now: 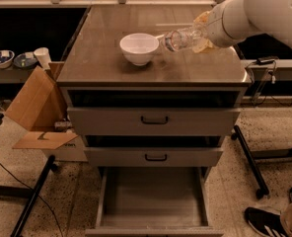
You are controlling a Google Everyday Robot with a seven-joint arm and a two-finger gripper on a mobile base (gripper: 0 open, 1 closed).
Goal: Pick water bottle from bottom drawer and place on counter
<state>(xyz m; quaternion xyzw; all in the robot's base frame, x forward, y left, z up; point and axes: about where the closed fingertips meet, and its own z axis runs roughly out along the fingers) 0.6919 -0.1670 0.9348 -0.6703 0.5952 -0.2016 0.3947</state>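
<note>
A dim workroom with a speckled floor, and in the middle of the frame a grey cabinet whose brown counter (106, 58) catches a bit of glare. A white bowl (139, 47) sits on it towards the upper centre. From the upper right a thick white arm reaches in over the counter, and its gripper (201, 32) is opening around the base end of the water bottle (179, 38). The bottle is on its side just right of the bowl, with its cap pointing left and close to the bowl's rim. Whether it touches the counter I cannot tell.

Below, the two shallow drawers (153, 121) with black handles stand slightly out. The bottom drawer (153, 196) is pulled well out at the lower centre, its plain floor showing.

At the left an open cardboard box (35, 102) leans beside the cabinet, with a white cup (41, 57) and small dishes (0, 58) on a low shelf behind it. A dark shoe (264, 222) shows in the lower right corner.
</note>
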